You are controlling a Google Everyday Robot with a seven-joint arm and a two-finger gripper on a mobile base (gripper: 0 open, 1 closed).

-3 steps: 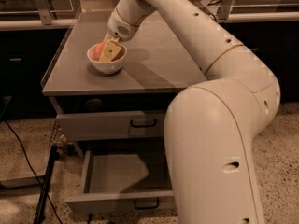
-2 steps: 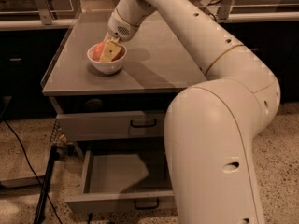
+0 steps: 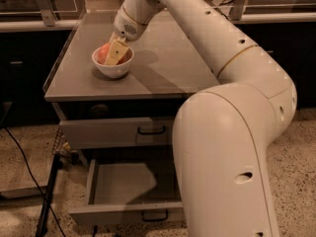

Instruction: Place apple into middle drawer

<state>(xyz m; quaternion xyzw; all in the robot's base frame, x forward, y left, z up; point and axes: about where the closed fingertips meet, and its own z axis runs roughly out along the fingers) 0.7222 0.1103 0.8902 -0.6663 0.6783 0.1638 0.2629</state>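
Apple: in white bowl, on grey cabinet top, toward 10 o'clock. Gripper: lowered into the bowl, against the apple's 3 o'clock side; jaws closed. Middle drawer: pulled open, low at 7 o'clock, well apart from the apple.

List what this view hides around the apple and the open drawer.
All in the camera view:
The apple: largely covered by the gripper, which sits in the white bowl; the bowl wall hides its underside.
The middle drawer: right side hidden behind the robot arm.
The robot arm: lower end cut off by the bottom edge.
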